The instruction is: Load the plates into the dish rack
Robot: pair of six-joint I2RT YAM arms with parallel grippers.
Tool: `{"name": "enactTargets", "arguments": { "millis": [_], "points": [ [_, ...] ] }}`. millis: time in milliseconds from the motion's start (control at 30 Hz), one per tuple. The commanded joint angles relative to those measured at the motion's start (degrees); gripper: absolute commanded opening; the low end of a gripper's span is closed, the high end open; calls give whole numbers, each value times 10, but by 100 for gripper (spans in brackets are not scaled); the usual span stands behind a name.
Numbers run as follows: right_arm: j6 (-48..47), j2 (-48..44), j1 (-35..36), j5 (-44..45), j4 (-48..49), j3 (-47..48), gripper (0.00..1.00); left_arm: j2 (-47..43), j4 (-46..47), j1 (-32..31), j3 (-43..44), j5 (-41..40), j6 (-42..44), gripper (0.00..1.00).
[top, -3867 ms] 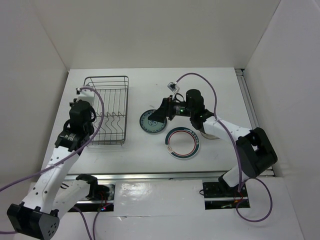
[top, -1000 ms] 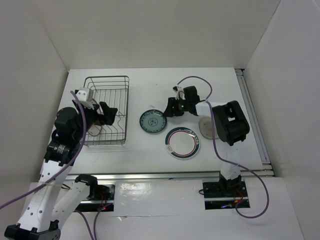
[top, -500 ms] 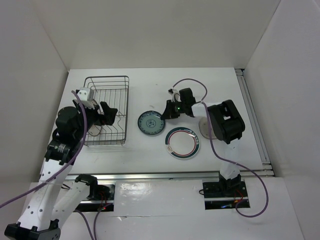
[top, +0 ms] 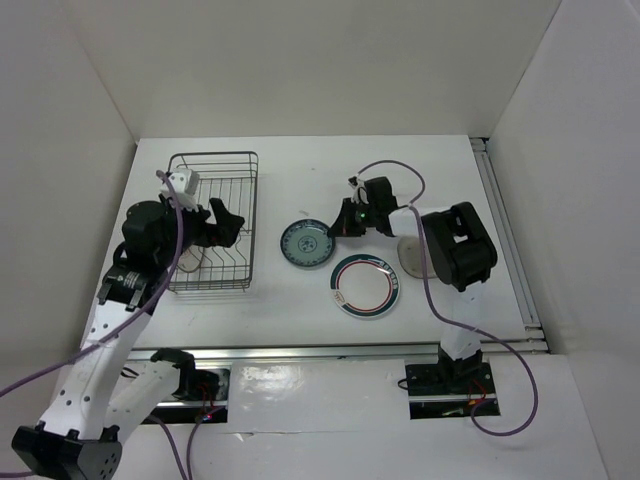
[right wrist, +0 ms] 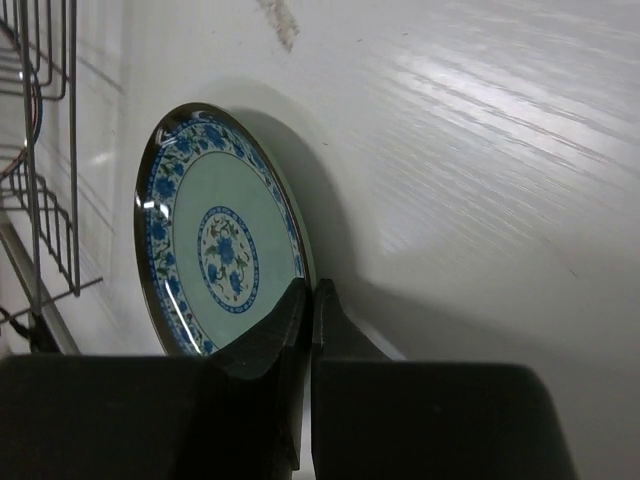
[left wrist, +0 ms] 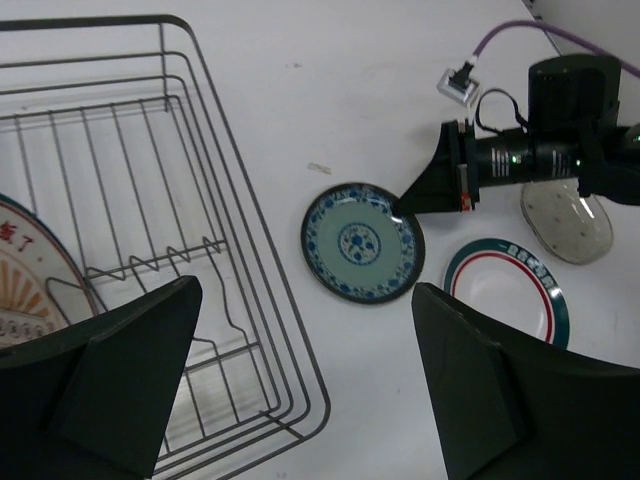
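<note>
A small teal-patterned plate [top: 304,243] [left wrist: 362,242] [right wrist: 215,250] lies right of the dish rack [top: 212,154] [left wrist: 130,180]. My right gripper [top: 340,226] [left wrist: 405,205] [right wrist: 310,290] is shut on this plate's right rim, its jaws pressed together over the edge. The orange sunburst plate [top: 188,262] [left wrist: 20,280] stands in the rack's near left part. Wide open with nothing between its fingers, my left gripper [top: 222,225] [left wrist: 305,330] hovers over the rack's right side. The green-and-red rimmed plate [top: 366,286] [left wrist: 510,300] and the glass plate [top: 412,255] [left wrist: 567,220] lie flat on the table.
The right arm's purple cable [top: 385,168] loops over the table behind the gripper. A small scrap [left wrist: 319,168] lies on the table behind the teal plate. White walls close in the table on three sides.
My right gripper has closed from fully open onto the teal plate's rim. The left arm has shifted to the right, its gripper now open above the rack.
</note>
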Motion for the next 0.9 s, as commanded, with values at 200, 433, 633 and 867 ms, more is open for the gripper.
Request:
{"name": "enactTargets", "arguments": {
  "millis": [200, 433, 633, 867],
  "points": [
    [58, -178, 7, 96, 45, -20, 0, 49, 28, 2, 33, 106, -28, 100],
    [83, -263, 46, 52, 76, -42, 0, 77, 34, 2, 33, 132, -38, 100],
    [83, -282, 109, 30, 82, -18, 0, 90, 34, 2, 33, 145, -43, 100],
    [95, -293, 129, 12, 124, -37, 0, 83, 40, 2, 33, 127, -43, 100]
  ]
}}
